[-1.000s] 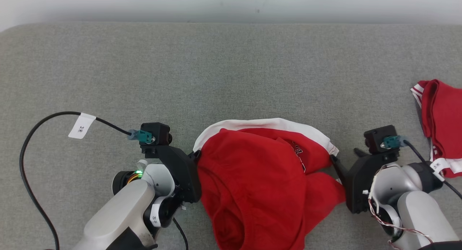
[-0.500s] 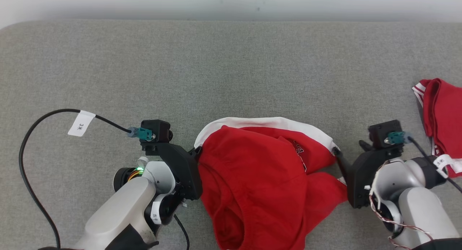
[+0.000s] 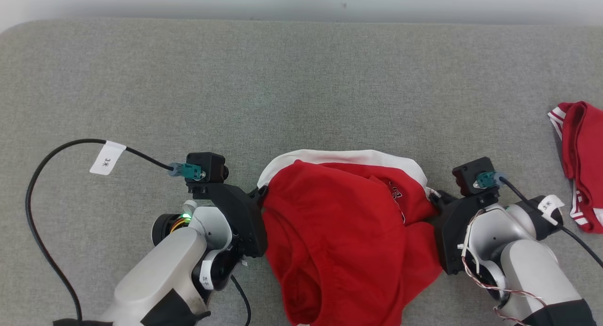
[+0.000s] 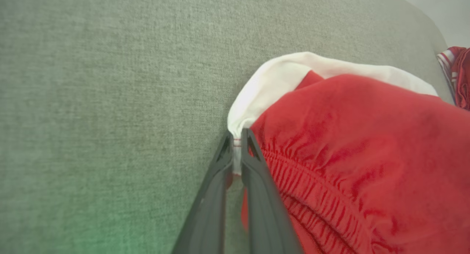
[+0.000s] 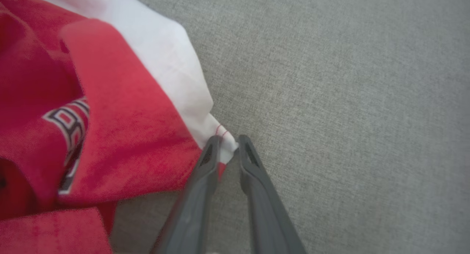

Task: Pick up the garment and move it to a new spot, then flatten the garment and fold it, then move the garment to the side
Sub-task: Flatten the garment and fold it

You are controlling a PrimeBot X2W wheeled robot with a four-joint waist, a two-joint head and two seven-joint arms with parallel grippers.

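The garment is red with a white band along its far edge and lies crumpled on the grey cloth surface, low in the middle of the head view. My left gripper is at its left corner. In the left wrist view my left gripper is shut on the white corner of the garment. My right gripper is at the right corner. In the right wrist view my right gripper has its fingertips drawn in on the white tip of the garment.
A second red piece of clothing with white stripes lies at the right edge and also peeks into the left wrist view. A black cable with a white label loops on the left. The grey surface ends at a pale wall at the far side.
My right gripper has moved left onto the garment's right corner and its fingers have come together on it. The left gripper has kept its hold. The head camera has shifted slightly.
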